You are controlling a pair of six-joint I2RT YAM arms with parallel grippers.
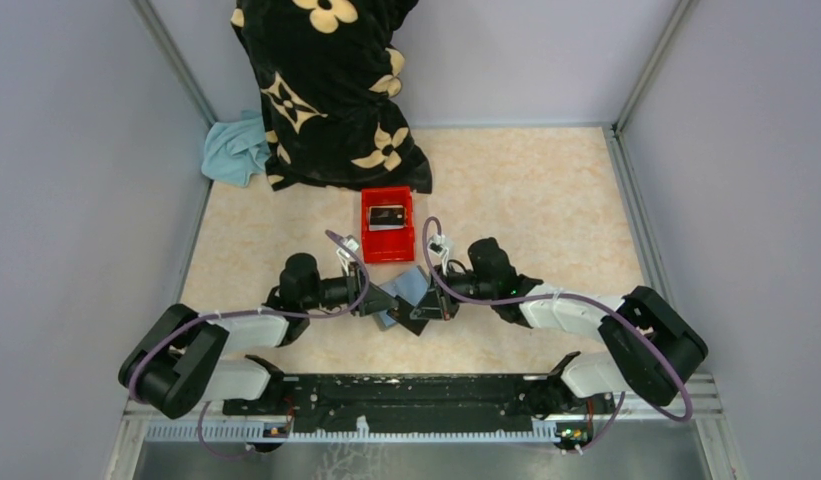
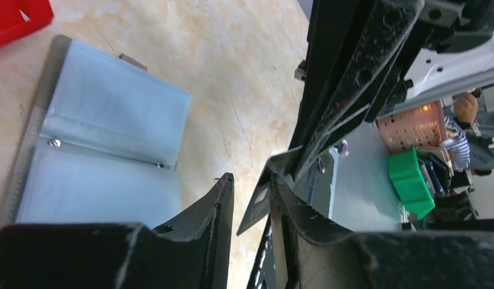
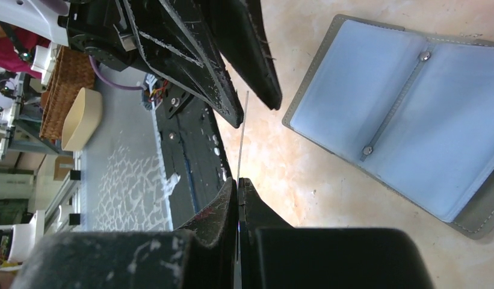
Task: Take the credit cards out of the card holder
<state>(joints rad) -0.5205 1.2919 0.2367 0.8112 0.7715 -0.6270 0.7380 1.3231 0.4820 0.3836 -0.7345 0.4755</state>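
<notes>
The card holder (image 1: 408, 288) lies open on the table between my grippers, blue-grey inside; it shows in the left wrist view (image 2: 100, 138) and the right wrist view (image 3: 407, 114). My right gripper (image 3: 239, 180) is shut on a thin dark credit card (image 3: 242, 138), seen edge-on and held above the table beside the holder. The same card (image 2: 257, 209) shows in the left wrist view between the fingers of my left gripper (image 2: 251, 177), which is open around its far end. In the top view the left gripper (image 1: 378, 303) and right gripper (image 1: 434, 305) face each other closely.
A red bin (image 1: 388, 245) stands just behind the holder with cards (image 1: 387, 217) lying in it; its corner shows in the left wrist view (image 2: 15, 18). A black flowered cloth (image 1: 326, 90) and a blue cloth (image 1: 236, 150) lie at the back left.
</notes>
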